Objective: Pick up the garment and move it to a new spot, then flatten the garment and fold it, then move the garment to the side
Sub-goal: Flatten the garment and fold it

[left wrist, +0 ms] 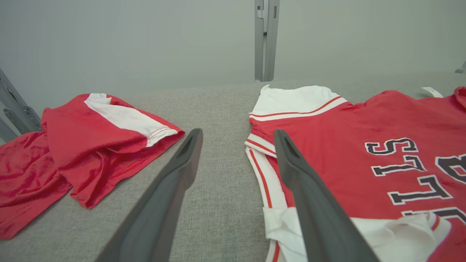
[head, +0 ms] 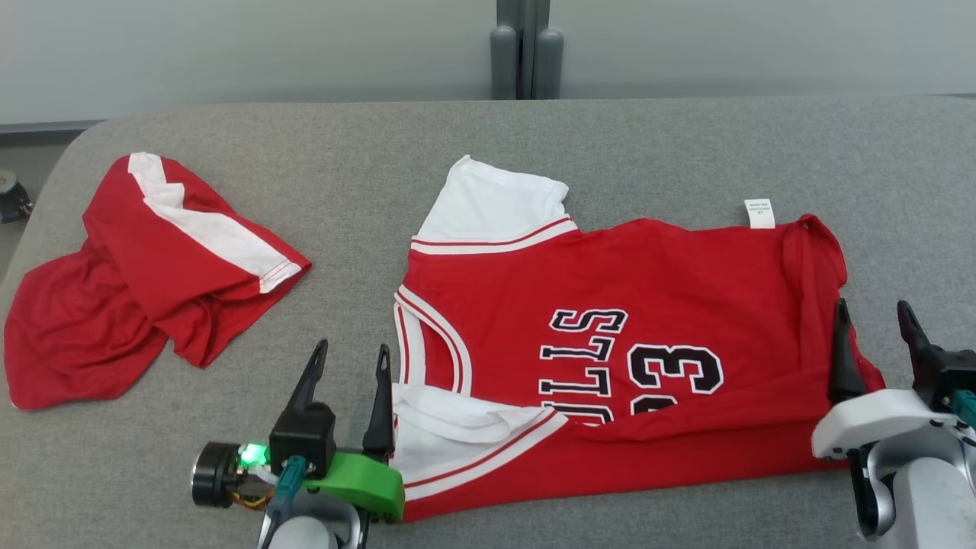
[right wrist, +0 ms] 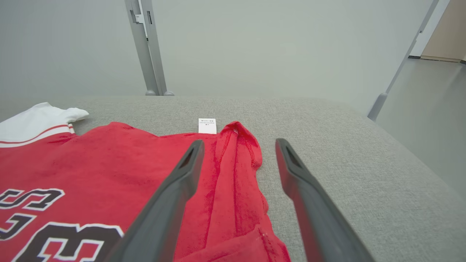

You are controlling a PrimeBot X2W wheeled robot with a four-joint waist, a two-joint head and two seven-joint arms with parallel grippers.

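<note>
The garment [head: 610, 305] is a red jersey with white sleeves and black lettering, spread on the grey table [head: 488, 145]. Its near edge is folded up over part of the lettering. My left gripper [head: 352, 347] stands open at the jersey's collar end, its right finger just over the white sleeve [head: 457, 427]. In the left wrist view the left gripper [left wrist: 237, 131] has bare table between its fingers, and the garment [left wrist: 364, 120] lies to the right. My right gripper [head: 873, 305] is open at the hem end. In its wrist view the right gripper [right wrist: 240, 142] straddles the hem of the garment [right wrist: 109, 163] without holding it.
A second red cloth with a white stripe [head: 145, 274] lies crumpled at the table's left end, also seen as the red cloth [left wrist: 72, 153] in the left wrist view. A grey post [head: 526, 53] stands behind the table's far edge. A white tag [head: 759, 213] sticks out from the jersey.
</note>
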